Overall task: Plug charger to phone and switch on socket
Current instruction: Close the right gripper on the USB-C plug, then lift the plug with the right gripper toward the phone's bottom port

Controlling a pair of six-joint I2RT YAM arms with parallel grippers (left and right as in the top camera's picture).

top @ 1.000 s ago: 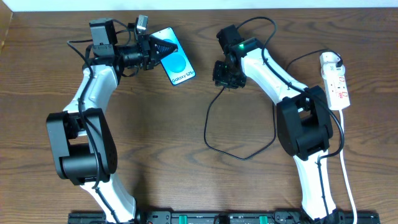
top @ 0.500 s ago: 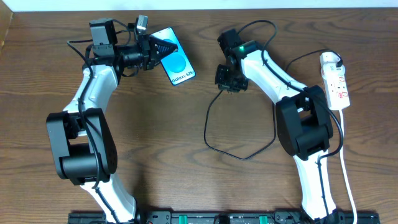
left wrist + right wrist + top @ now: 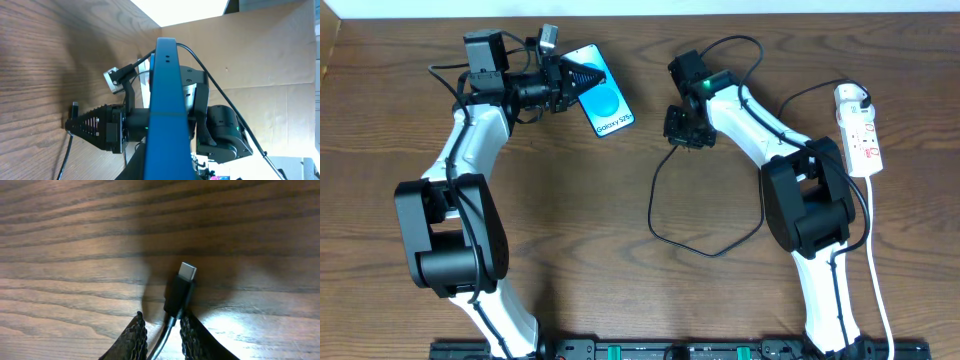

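My left gripper [image 3: 582, 80] is shut on the phone [image 3: 605, 102], holding it tilted above the back of the table, blue screen lit. In the left wrist view the phone [image 3: 167, 110] shows edge-on. The charger is a thin black cable [image 3: 655, 200] that loops over the table to its white plug [image 3: 851, 97] in the socket [image 3: 862, 135] at the right. My right gripper [image 3: 682, 127] is closing on the cable just behind its dark plug. That plug [image 3: 180, 292] sticks out past the fingertips [image 3: 192, 332], its metal tip [image 3: 187, 271] pointing away, just above the wood.
The socket's white cord [image 3: 880, 290] runs down the right side of the table toward the front. The black cable's loop [image 3: 705, 248] lies on the middle of the table. A white wall edge [image 3: 640, 8] borders the back.
My right gripper has lowered slightly at the plug end, and its jaws have narrowed on the cable. The left gripper and phone have not moved.
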